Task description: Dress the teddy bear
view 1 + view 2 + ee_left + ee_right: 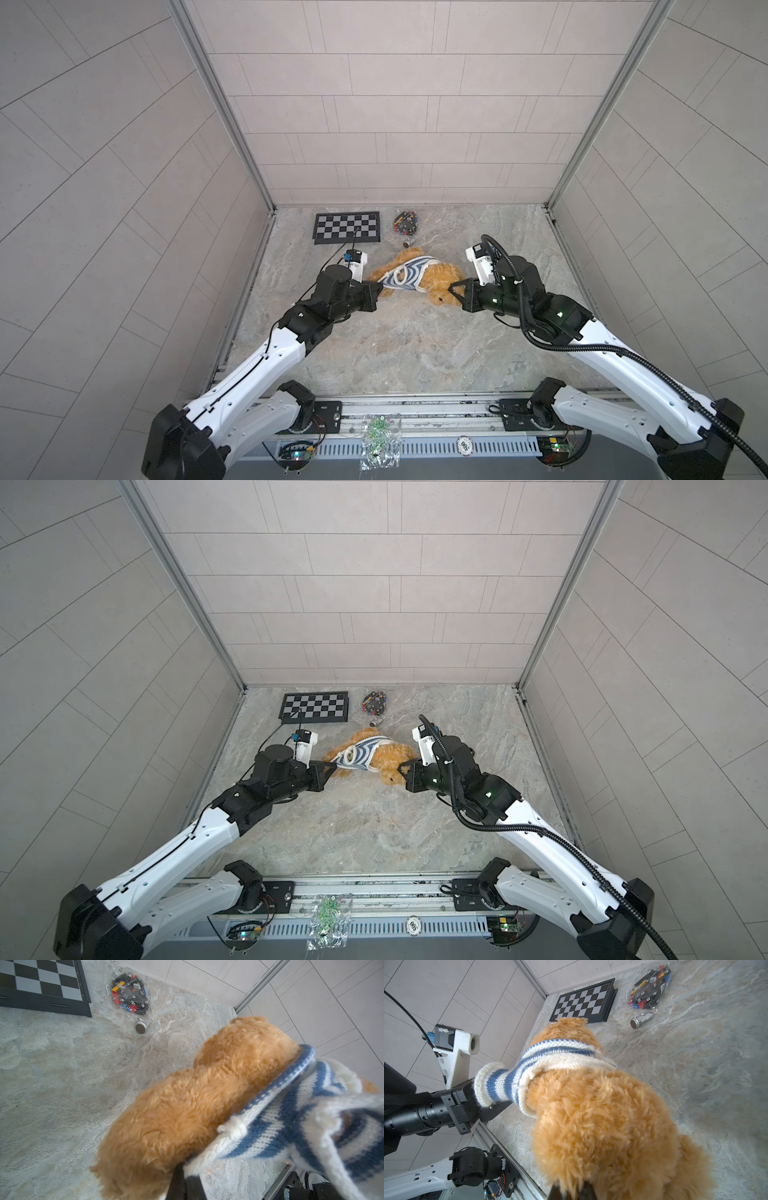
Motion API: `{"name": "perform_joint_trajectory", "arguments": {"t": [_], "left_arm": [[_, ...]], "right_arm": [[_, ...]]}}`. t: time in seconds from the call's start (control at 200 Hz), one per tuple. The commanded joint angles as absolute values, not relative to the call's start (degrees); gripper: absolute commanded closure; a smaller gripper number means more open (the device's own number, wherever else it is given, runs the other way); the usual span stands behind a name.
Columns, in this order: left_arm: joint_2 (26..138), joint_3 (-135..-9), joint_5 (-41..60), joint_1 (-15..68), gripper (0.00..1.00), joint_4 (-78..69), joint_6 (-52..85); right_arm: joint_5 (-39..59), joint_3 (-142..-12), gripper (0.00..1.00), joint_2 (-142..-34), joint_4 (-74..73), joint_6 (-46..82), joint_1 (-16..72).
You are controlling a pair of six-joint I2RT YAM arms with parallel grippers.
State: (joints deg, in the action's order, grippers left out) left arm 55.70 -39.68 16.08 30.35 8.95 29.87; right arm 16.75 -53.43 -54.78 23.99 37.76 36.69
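The teddy bear lies on its side on the marble tabletop between my two grippers. A blue-and-white striped shirt is wrapped around its body. My left gripper is shut on the shirt's white edge, which is pulled taut toward it. The golden fur of the bear fills the left wrist view beside the shirt. My right gripper is shut on a tuft of the bear's head fur. The shirt's sleeve stretches toward the left gripper.
A chessboard lies at the back left of the table. Beside it are a clear bag of coloured bricks and a small metal tin, just behind the bear. A bag of green parts lies on the front rail.
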Motion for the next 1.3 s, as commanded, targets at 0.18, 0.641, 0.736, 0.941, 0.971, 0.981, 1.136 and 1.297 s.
{"name": "perform_joint_trajectory", "arguments": {"t": [0.18,0.641,0.736,0.941,0.971,0.981,1.136,1.297], "left_arm": [[59.02,-44.27,20.16,36.44,0.9,9.22,24.41],[51.6,-46.67,15.08,36.56,0.54,23.41,13.58],[50.22,-46.72,13.22,36.54,0.49,24.0,12.84],[51.07,-47.43,13.23,36.56,0.19,22.91,10.48],[51.38,-47.63,13.61,36.56,0.16,22.56,9.5],[51.52,-47.7,13.73,36.56,0.15,22.41,9.21],[52.59,-48.71,13.84,38.11,0.0,20.39,2.52],[57.3,-51.33,14.21,38.23,0.0,21.43,0.52]], "right_arm": [[16.52,-53.41,1.0,-55.61,19.4,36.52,36.36],[17.95,-55.14,1.0,-58.03,21.75,32.05,36.44],[22.33,-55.2,1.0,-59.03,20.1,35.21,36.21],[27.81,-55.7,1.0,-61.39,22.8,36.72,35.68],[28.54,-56.0,1.0,-62.01,23.63,36.36,35.68],[28.8,-56.06,1.0,-62.22,23.82,36.25,35.68],[32.21,-57.99,1.0,-64.94,25.57,35.29,35.68],[35.2,-59.52,1.0,-67.31,25.1,35.34,35.6]]}}
